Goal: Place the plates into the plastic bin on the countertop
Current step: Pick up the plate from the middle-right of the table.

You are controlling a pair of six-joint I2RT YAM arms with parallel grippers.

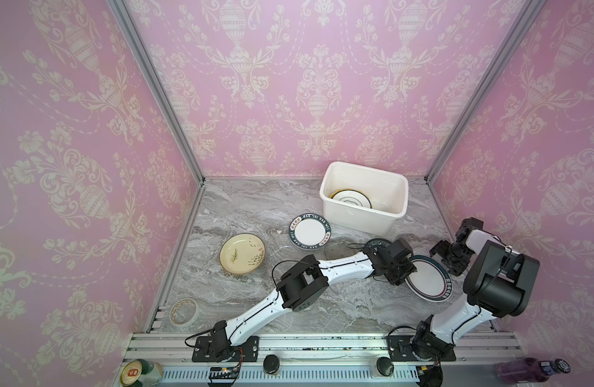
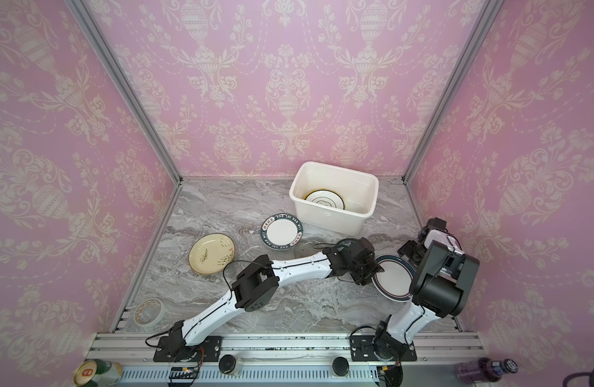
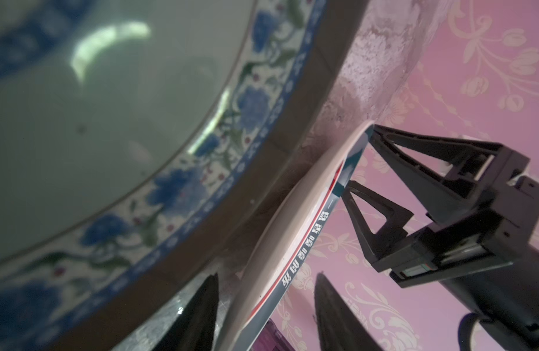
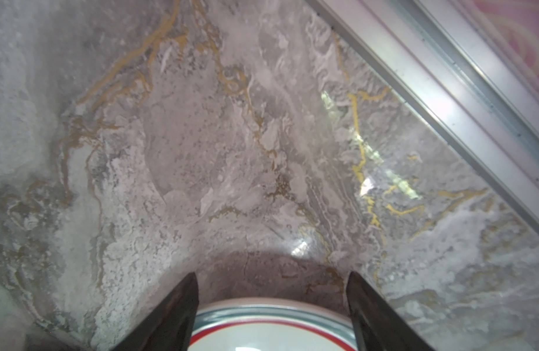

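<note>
Left wrist, tilted plate [image 3: 292, 228] between fingers [image 3: 198, 319]

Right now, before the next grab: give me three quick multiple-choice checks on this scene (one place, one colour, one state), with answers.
1. The lettered plate, relative to the tub, is: A. inside it B. on the counter beside it C. leaning on the wall.
2. The leftmost plate, near the tape roll, is: A. red B. black C. pale yellow.
3. The tub is: A. tipped over B. upright, plate inside C. upright, empty.
Answers: 1 B, it lies flat just outside the tub's near corner; 2 C, its face is cream-yellow with dark marks; 3 B, a white plate lies on its floor.
</note>
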